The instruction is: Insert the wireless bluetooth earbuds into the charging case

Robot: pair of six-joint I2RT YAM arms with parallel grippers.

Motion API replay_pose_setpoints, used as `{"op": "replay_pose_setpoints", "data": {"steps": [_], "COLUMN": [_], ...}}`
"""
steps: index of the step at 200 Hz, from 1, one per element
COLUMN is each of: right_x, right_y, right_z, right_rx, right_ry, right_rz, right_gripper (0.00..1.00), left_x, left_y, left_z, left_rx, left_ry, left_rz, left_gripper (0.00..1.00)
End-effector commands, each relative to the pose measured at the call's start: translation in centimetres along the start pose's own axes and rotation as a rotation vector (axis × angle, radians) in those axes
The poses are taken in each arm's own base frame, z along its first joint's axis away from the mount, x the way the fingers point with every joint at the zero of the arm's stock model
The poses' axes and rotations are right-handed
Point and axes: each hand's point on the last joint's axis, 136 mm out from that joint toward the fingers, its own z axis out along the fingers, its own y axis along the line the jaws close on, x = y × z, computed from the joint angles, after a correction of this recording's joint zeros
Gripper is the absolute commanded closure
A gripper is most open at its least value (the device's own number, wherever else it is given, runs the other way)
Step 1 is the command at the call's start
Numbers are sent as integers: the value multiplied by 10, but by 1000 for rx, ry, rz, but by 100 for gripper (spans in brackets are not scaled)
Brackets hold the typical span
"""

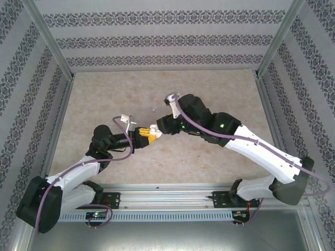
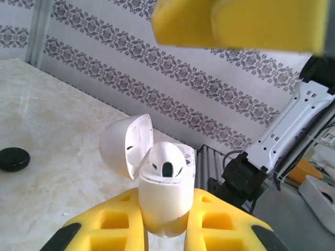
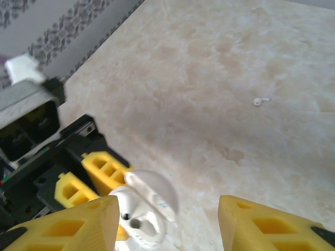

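While the left fingers [image 2: 118,222] pinch the open charging case [image 2: 165,193], the right fingers [image 3: 78,225] hang spread above it. A loose white earbud [image 3: 260,100] lies on the bench [image 1: 220,94] at their one o'clock in the right wrist view, stem nine-to-three, nearer them.

The left arm [image 1: 73,175] and right arm [image 1: 261,149] have white shells over black joints. A purple cable [image 1: 183,117] trails along each, looping beside the base. The left gripper [image 2: 165,209] and right gripper [image 3: 167,217] carry yellow fingers [image 2: 112,225] with square hollows and black edges. A green light [image 1: 222,125] glows behind the right wrist.
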Motion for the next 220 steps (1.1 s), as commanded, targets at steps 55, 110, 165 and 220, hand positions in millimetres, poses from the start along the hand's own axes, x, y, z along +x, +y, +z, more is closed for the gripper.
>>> {"op": "replay_pose_setpoints", "data": {"steps": [55, 110, 165, 220], "right_x": [14, 33, 35, 37], "right_y": [-81, -121, -130, -137], "right_z": [10, 45, 99, 157], "right_rx": [155, 238, 238, 231], "right_ry": [34, 109, 210, 307], "right_rz": [338, 427, 410, 383], "right_gripper": [47, 48, 49, 52], "left_x": [11, 10, 7, 1], "left_y": [23, 43, 59, 85], "left_z": [-15, -16, -11, -13], "left_rx": [-202, -296, -336, -400], "left_ry": [-2, -3, 7, -20], "left_rz": [57, 57, 31, 9], "left_gripper": [100, 100, 100, 100]}}
